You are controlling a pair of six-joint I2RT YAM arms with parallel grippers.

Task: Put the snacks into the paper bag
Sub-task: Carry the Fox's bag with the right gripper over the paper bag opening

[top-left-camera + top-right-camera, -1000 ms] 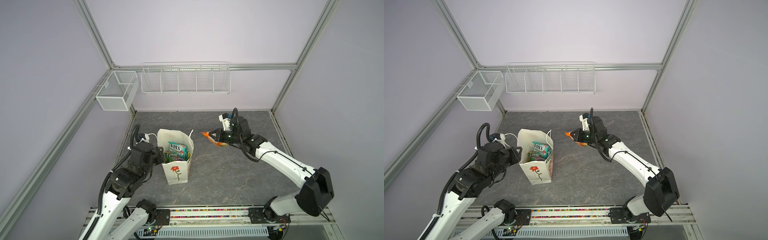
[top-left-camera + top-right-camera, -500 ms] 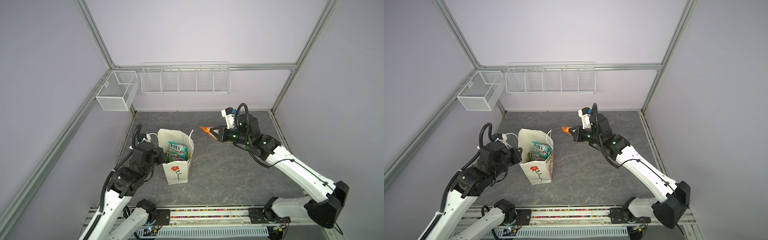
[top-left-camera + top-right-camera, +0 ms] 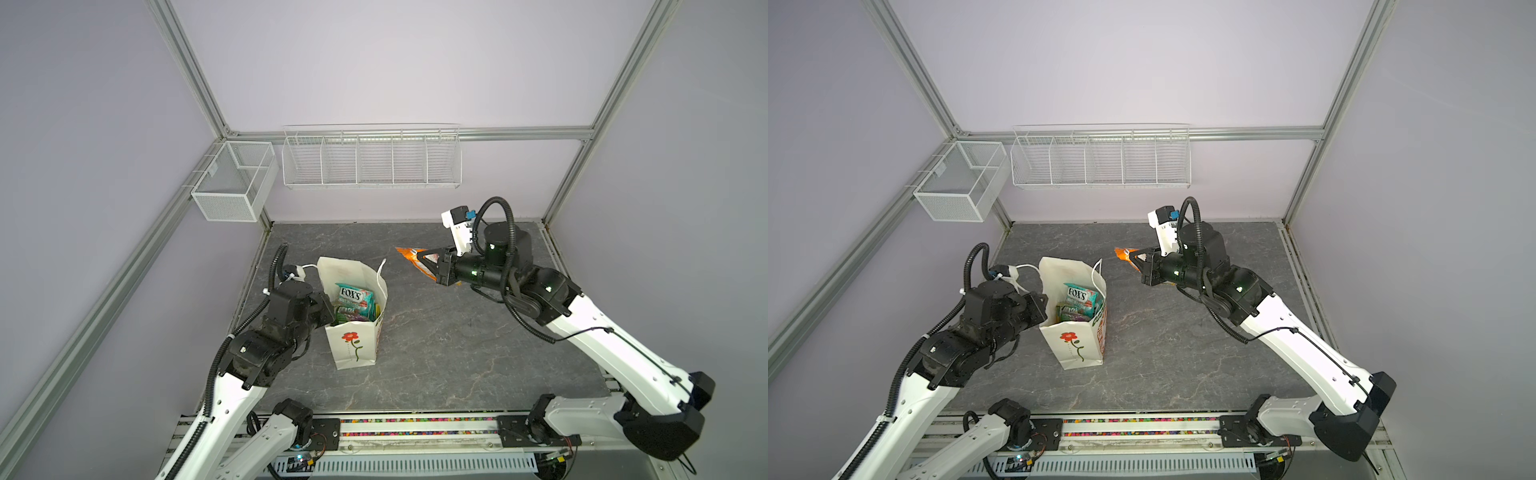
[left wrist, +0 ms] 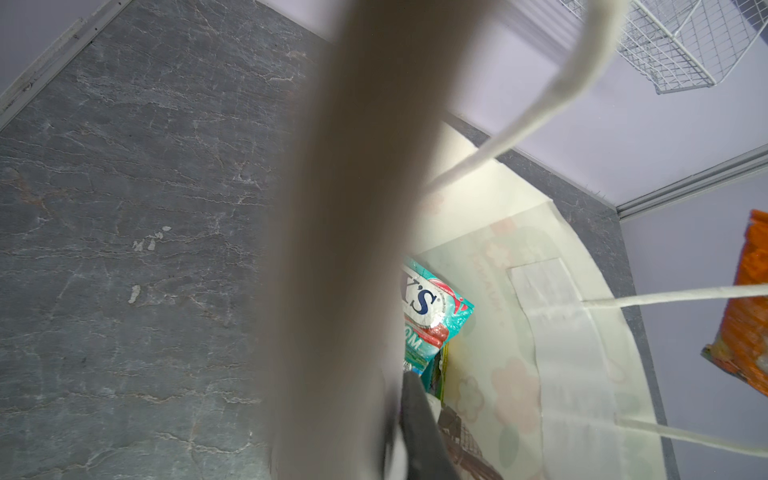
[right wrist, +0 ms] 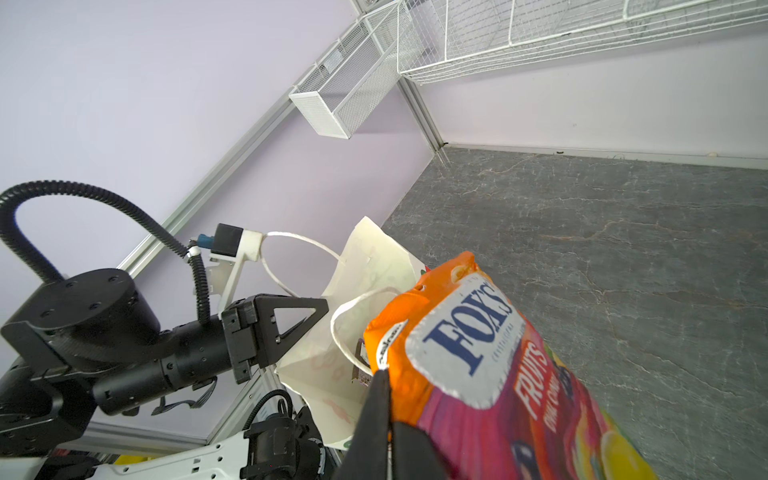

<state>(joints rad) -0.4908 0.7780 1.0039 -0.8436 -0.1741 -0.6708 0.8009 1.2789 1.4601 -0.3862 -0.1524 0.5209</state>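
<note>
Nearest, the left claw (image 3: 329,309) sits at the near-left rim of the tall white paper carrier bag (image 3: 353,351) with cord handles and a printed red flower. The bag stands upright on the dark grey marbled surface (image 3: 457,353). In the left wrist view the bag's wall runs between the fingers, one dark finger (image 4: 419,419) inside it. The jaws look narrow and pinched on that wall, holding the mouth open.

Inside the bag a glossy teal FOX'S packet (image 3: 354,296) stands on end above other wrappers that are too crowded to sort. One white cord handle (image 3: 380,272) stands up at the far-right rim, and the other loops toward the left arm's camera mount.

Beyond the bag and to its right, well clear of the surface, the right claw (image 3: 432,265) is clamped on a large orange FOX'S fruit-candy packet (image 5: 457,332). The free end of the packet points toward the bag.

On the left wall hangs a white mesh box (image 3: 232,187) and on the back wall a long white wire basket (image 3: 372,160).

No other packet shows loose on the surface, so this is probably the last snack, now in transit. The next move calls for bringing the packet over the open mouth and past the upright handle. It should then tip end-down beside the teal packet, and the right claw should let go only once it is well inside.
</note>
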